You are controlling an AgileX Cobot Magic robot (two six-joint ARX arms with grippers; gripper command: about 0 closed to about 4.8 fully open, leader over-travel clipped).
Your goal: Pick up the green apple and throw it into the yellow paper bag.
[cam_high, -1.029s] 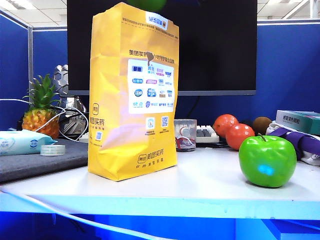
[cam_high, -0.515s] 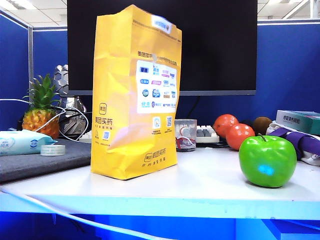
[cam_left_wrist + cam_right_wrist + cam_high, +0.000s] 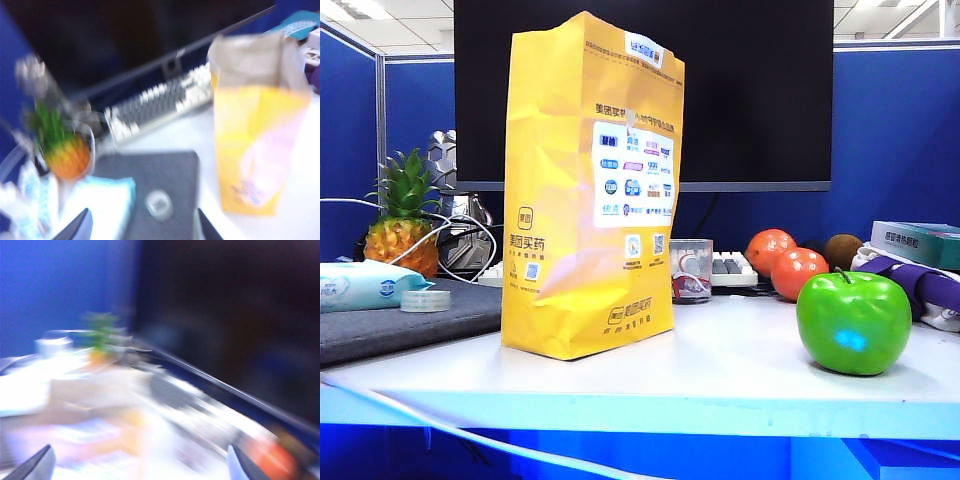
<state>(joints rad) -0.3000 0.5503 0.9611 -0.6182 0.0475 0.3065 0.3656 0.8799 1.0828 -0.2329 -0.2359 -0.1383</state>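
Looking down from the left pincer (image 3: pixel 142 227), high over the table (image 3: pixel 720 370): two dark tips spread apart, nothing held between them. Under it, a grey mat (image 3: pixel 150 175) with a small roll of tape (image 3: pixel 159 204) and a pale blue pack of wipes (image 3: pixel 100 200). Further off, a pineapple (image 3: pixel 65 155), a keyboard (image 3: pixel 160 102) and the yellow paper bag (image 3: pixel 255 140), standing up with its top open, brown and blurry inside. Looking from the right pincer (image 3: pixel 140 465): tips spread very wide, nothing between them either, everything past them smeared, just a bit of green, a dark screen and something orange. Neither pincer to be found in the outside view. Seen there instead: the yellow paper bag (image 3: pixel 570 200) upright on the white table, left of the middle, taller than all the fruit. Behind it, a big black screen (image 3: pixel 750 90). Well apart on the right, near the front edge, a shiny twin apple (image 3: pixel 853 322) with a pale blue spot, sitting alone, touched by nothing. Behind that, two round orange-red fruits (image 3: pixel 798 272). Far left, the pineapple (image 3: pixel 402 230) and the wipes (image 3: pixel 360 285). As for the green apple of the job: no telling where, hidden from all three views.
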